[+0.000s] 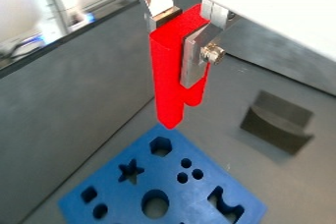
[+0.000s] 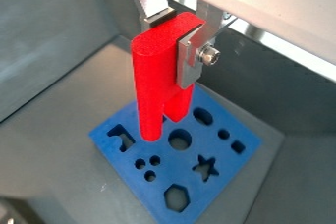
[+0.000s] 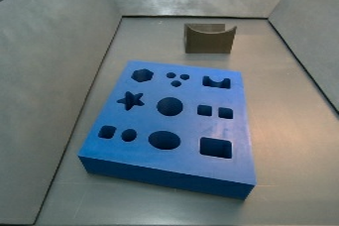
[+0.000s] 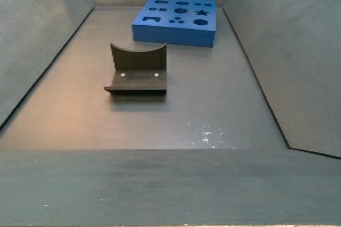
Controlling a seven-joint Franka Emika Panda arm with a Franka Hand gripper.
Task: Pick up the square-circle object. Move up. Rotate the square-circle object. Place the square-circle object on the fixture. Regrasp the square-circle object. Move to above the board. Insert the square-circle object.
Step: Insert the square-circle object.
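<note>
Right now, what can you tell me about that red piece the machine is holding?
The square-circle object is a bright red, matte, plastic-looking bar with a notched lower end. It hangs upright, gripped near its top between the gripper's silver fingers, above the board without touching it. A side view shows only a red sliver at the frame's top.

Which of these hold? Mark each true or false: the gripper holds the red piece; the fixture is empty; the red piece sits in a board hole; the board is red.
1. The gripper holds the square-circle object between its fingers. True.
2. The fixture has nothing on it. True.
3. The red piece sits in a hole of the board. False: it hangs above the board, clear of it, in both wrist views.
4. The board is red. False: it is blue.
</note>
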